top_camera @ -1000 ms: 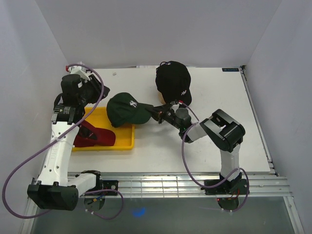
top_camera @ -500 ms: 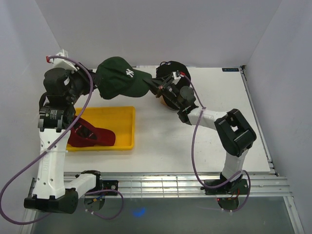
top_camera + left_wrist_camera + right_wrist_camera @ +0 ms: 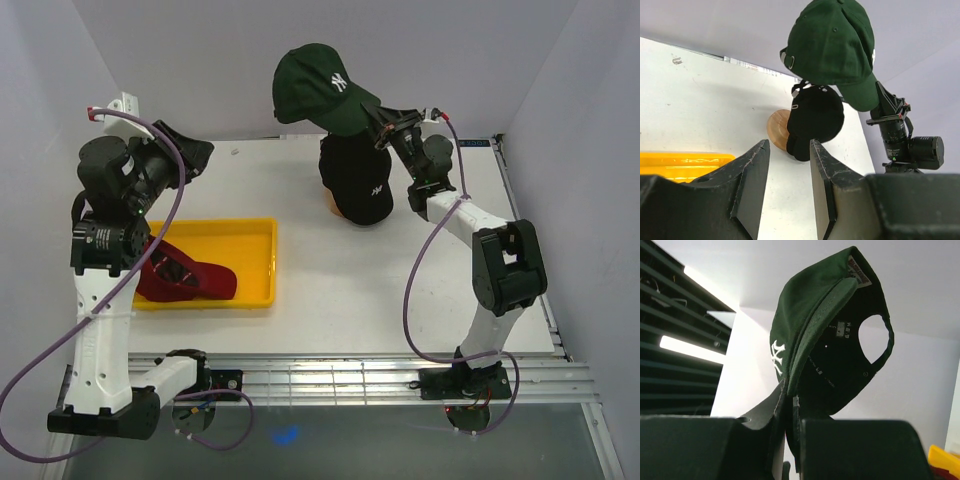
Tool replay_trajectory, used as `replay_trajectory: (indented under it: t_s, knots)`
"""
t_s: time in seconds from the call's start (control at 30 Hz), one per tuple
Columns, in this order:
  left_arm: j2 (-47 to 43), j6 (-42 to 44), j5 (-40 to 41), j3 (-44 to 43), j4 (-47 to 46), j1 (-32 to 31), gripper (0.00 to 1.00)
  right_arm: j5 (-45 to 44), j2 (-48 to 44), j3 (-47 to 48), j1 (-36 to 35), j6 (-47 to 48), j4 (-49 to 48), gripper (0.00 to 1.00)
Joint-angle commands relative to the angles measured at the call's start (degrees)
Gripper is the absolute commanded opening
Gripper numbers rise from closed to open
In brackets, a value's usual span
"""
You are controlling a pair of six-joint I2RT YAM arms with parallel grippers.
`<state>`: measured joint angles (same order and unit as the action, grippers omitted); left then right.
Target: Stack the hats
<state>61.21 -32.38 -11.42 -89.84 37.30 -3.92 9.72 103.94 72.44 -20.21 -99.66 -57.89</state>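
R hand [image 3: 385, 128] up high, pinching green cap [image 3: 315, 88] brim over black cap [image 3: 358, 180]; L hand [image 3: 789, 150] raised, slightly spread

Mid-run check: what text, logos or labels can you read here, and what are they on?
"NY", white, on the front of the green cap.
White emblem on the black cap: too small to read.
Tag inside the green cap: blurred.
Blue sticker at the far right: too small to read.

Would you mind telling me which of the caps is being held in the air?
The dark green cap, gripped by its brim in the right gripper, high above the black cap; the red cap lies in the yellow tray.
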Motion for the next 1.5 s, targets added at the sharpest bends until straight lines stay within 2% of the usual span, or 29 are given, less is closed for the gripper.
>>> replay_trajectory:
  t_s: [0.0, 0.27, 0.4, 0.8, 1.2, 1.47]
  knots:
    - [-0.7, 0.3, -1.3, 0.1, -0.6, -0.8, 0.49, -3.4, -5.2, 0.0, 2.4, 0.1, 0.3, 0.08]
    - [-0.3, 1.0, -1.0, 1.0, -1.0, -2.3, 0.49, -2.3, -7.2, -5.9, 6.8, -0.8, -1.9, 0.08]
    - [0.0, 1.3, -0.8, 1.0, -1.1, -2.7, 0.49, 0.0, -3.7, -5.8, 6.9, -3.0, -4.6, 0.08]
    - [0.5, 2.2, 0.3, 0.5, -0.6, -3.9, 0.49, 0.5, -2.7, -10.5, 7.5, -1.2, -4.8, 0.08]
    - [0.0, 2.6, 0.8, 2.4, -1.4, -4.3, 0.5, 1.8, -1.5, -16.4, 9.4, -7.4, -16.1, 0.08]
    - [-0.1, 2.7, 1.3, 2.7, -1.3, -4.8, 0.49, 2.5, -2.6, -21.8, 10.6, -8.5, -19.5, 0.08]
